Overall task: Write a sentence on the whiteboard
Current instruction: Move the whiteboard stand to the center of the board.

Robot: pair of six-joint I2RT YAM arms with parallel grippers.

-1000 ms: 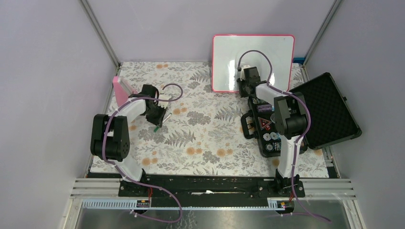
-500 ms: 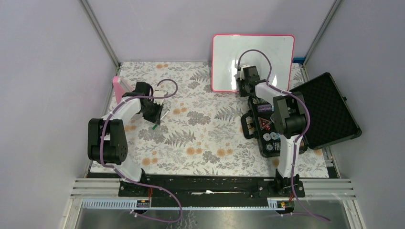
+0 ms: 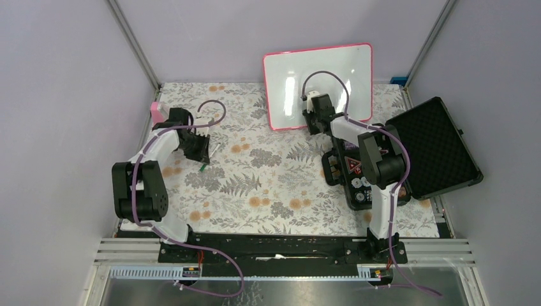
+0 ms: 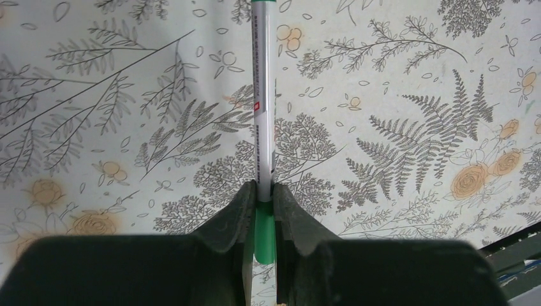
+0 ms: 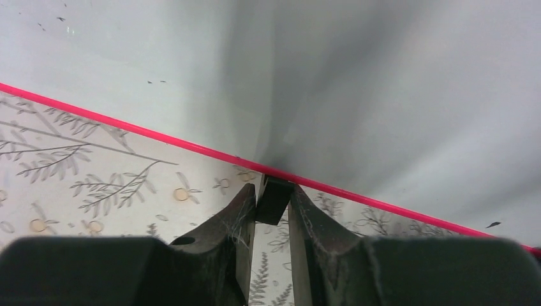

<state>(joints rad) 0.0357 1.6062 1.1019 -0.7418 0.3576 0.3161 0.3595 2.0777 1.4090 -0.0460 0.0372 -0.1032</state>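
Observation:
The whiteboard [image 3: 281, 95], white with a pink-red frame, stands tilted at the back of the table. No written sentence shows on it. My right gripper [image 3: 312, 123] is at its lower edge. In the right wrist view the gripper [image 5: 273, 199] is shut on a small black tab [image 5: 275, 190] under the board's [image 5: 383, 95] pink rim. My left gripper [image 3: 199, 150] is at the left over the floral cloth. It is shut on a white marker with a green end [image 3: 207, 158]. In the left wrist view the marker [image 4: 262, 95] points away from the gripper [image 4: 263, 192].
An open black foam-lined case [image 3: 434, 146] lies at the right, its lower half [image 3: 354, 172] holding small parts. A pink block [image 3: 155, 112] sits at the table's left edge beside the left arm. A floral cloth [image 3: 268, 185] covers the table.
The whiteboard has slid left and tilted, with my right gripper moving left along with it. My left gripper has risen a little, still holding the marker.

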